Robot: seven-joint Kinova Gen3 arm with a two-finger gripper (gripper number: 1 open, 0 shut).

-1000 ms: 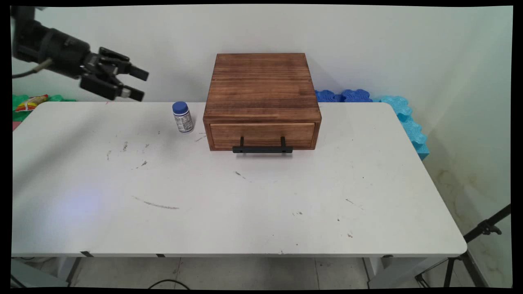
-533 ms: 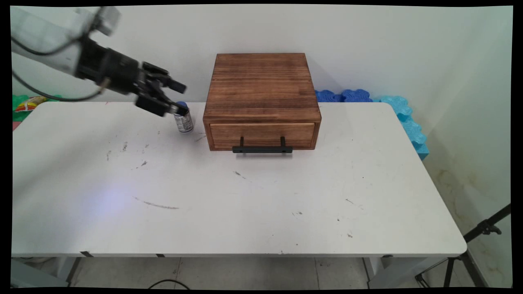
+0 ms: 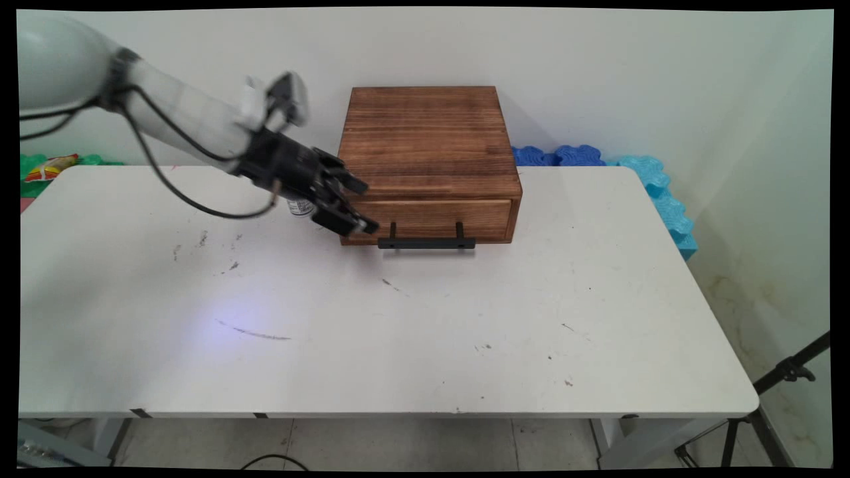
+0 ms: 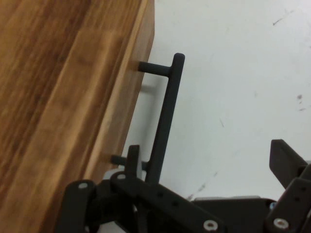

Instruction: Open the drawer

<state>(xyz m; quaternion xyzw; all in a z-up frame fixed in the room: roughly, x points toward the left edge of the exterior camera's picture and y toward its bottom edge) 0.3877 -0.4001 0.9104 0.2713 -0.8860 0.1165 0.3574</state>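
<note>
Spread wide and grasping nothing, the claw (image 3: pixel 355 207) is seen left of centre in the main view, at the left end of the black handle (image 3: pixel 426 243) on the drawer (image 3: pixel 426 218) of the wooden box (image 3: pixel 425 156). In the hand view one finger (image 4: pixel 133 162) is set close against the near end of the handle (image 4: pixel 165 119), while the other finger (image 4: pixel 284 160) stands well off at the lower right, over bare counter; whether the handle is touched cannot be told.

A second ago the claw was held high at the upper left of the frame, clear of everything. Since then it has been carried rightward and down, past the small bottle (image 3: pixel 300 207), which is now largely hidden behind the wrist and appears not to have been shifted. The drawer is shut, as before.

The white counter (image 3: pixel 412 332) is marked with dark scuffs and smudges. Behind it a plain pale wall is seen, with blue foam pieces (image 3: pixel 657 192) at the right rear corner, something green (image 3: pixel 40 169) at the far left, and a tripod leg (image 3: pixel 770 398) at the lower right.
</note>
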